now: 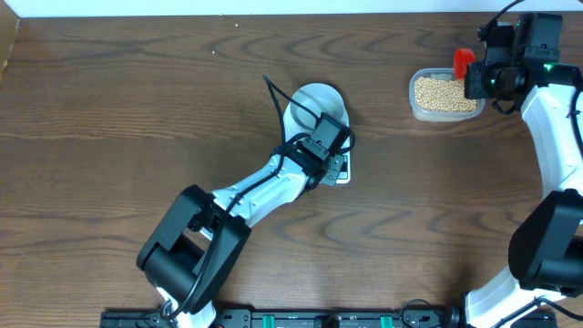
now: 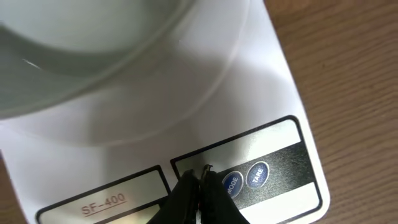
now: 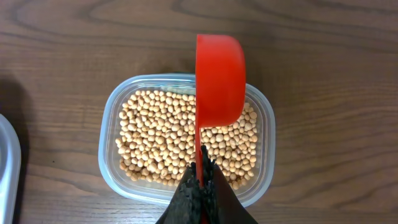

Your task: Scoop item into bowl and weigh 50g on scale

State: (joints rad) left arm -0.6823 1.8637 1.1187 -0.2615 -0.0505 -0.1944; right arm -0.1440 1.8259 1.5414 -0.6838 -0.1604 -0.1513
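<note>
Gripping the red scoop (image 3: 219, 78) by its handle, the right gripper (image 3: 200, 171) holds it over the clear tub (image 3: 109, 124) of soybeans (image 3: 155, 137). The left gripper (image 2: 199, 177), jaws closed and empty, points at the front panel of the white scale (image 2: 267, 93), just left of the MODE button (image 2: 231, 183). The pale bowl (image 2: 93, 50) sits on the scale platform, well apart from the tub.

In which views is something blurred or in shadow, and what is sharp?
Left wrist: the bowl is close and blurred, and lays a soft shadow on the scale, whose button labels are readable. Right wrist: the beans and the red scoop are sharp. Overhead: even light, no strong glare on the table.
</note>
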